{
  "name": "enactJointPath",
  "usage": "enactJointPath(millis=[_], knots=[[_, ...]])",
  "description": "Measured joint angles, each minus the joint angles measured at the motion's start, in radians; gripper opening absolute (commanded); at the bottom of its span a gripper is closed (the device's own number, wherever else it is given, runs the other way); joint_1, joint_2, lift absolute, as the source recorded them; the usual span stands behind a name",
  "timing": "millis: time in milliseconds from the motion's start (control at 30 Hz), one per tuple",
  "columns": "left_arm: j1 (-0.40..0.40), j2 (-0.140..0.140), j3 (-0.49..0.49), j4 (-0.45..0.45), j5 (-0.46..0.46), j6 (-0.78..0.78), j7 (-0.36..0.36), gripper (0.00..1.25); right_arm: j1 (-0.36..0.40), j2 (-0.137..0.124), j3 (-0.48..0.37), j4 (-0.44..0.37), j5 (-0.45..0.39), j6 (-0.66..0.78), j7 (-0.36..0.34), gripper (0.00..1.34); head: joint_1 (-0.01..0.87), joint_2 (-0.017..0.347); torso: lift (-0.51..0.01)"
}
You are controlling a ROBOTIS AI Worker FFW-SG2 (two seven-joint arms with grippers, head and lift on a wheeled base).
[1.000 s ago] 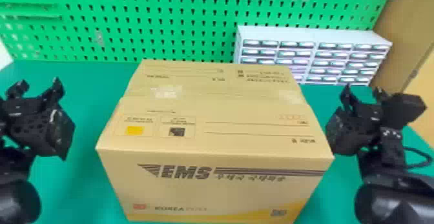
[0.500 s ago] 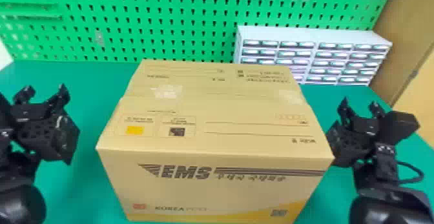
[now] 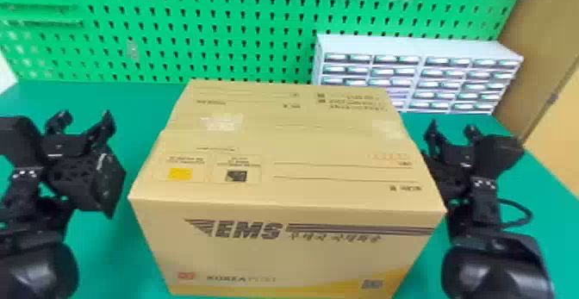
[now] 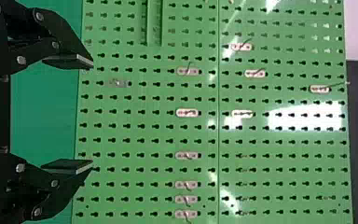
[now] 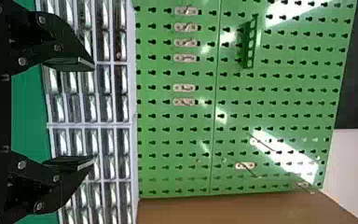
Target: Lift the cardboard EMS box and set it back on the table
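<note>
- My left gripper (image 4: 92, 113) and right gripper (image 5: 93, 113) are standing spread, gripping nothing
- The cardboard box (image 3: 284, 190) is resting on the table (image 3: 129, 104) between them
- I am judging this as lining up, so I am planning to match heights, press opposite sides evenly and lift level to prevent slipping

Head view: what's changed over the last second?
Left gripper has moved right and right gripper left, both inward toward the EMS box. Nothing taken hold of or let go. Box hasn't moved; drawer cabinet and pegboard unchanged.
</note>
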Motion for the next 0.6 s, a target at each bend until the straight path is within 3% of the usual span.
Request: enactJointPath(millis=[167,333,600], knots=[[-0.004,0.0,-0.035,0.0,-0.013,0.001,0.027,0.76,-0.012,0.032,0.006,0.006,0.057,0.0,0.0,0.79,0.678,-0.015,-0.093],[-0.006,0.0,-0.06,0.0,-0.014,0.003,0.039,0.76,-0.026,0.037,0.015,0.016,0.093,-0.003,-0.003,0.79,0.678,-0.015,-0.093],[-0.008,0.0,-0.089,0.0,-0.01,0.011,0.039,0.76,-0.04,0.038,0.066,0.042,0.078,-0.011,-0.021,0.79,0.678,-0.015,-0.093]])
